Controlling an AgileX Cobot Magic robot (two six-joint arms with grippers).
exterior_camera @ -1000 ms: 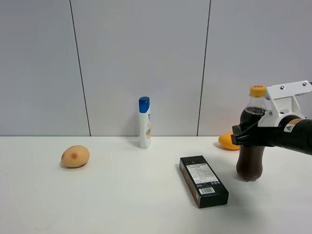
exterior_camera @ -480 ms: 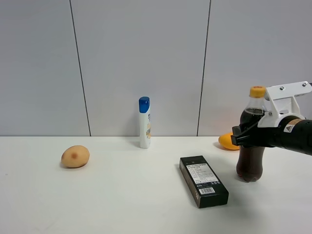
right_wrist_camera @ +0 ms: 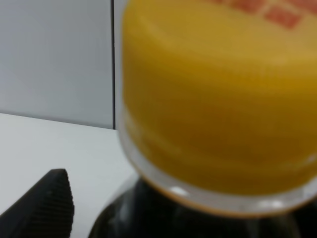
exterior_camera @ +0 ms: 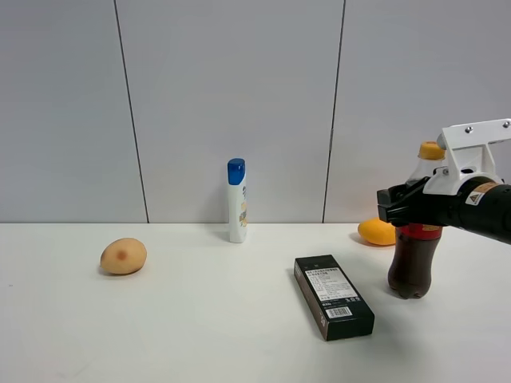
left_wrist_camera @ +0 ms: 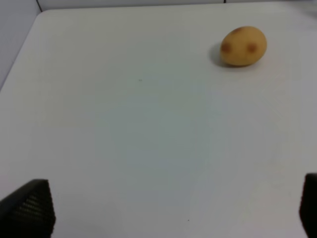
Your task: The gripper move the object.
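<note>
The cola bottle (exterior_camera: 412, 267) stands on the white table (exterior_camera: 200, 327) at the right, its red label showing and its yellow-orange cap (exterior_camera: 432, 150) leaning slightly right. My right gripper (exterior_camera: 402, 206) reaches in from the right at the bottle's shoulder, above the label. In the right wrist view the cap (right_wrist_camera: 218, 94) fills the frame, and one black finger (right_wrist_camera: 47, 203) stands apart from the neck, so the jaws look open. My left gripper (left_wrist_camera: 163, 218) is open and empty over bare table, out of the exterior view.
A black box (exterior_camera: 333, 296) lies flat just left of the bottle. An orange fruit (exterior_camera: 375, 231) sits behind the bottle. A white bottle with a blue cap (exterior_camera: 236, 200) stands at the back centre. A potato (exterior_camera: 123, 255) lies at the left, also in the left wrist view (left_wrist_camera: 243, 46).
My right gripper has risen from the bottle's middle to its shoulder, uncovering the red label. The bottle's base stayed put and its cap shifted a little to the right.
</note>
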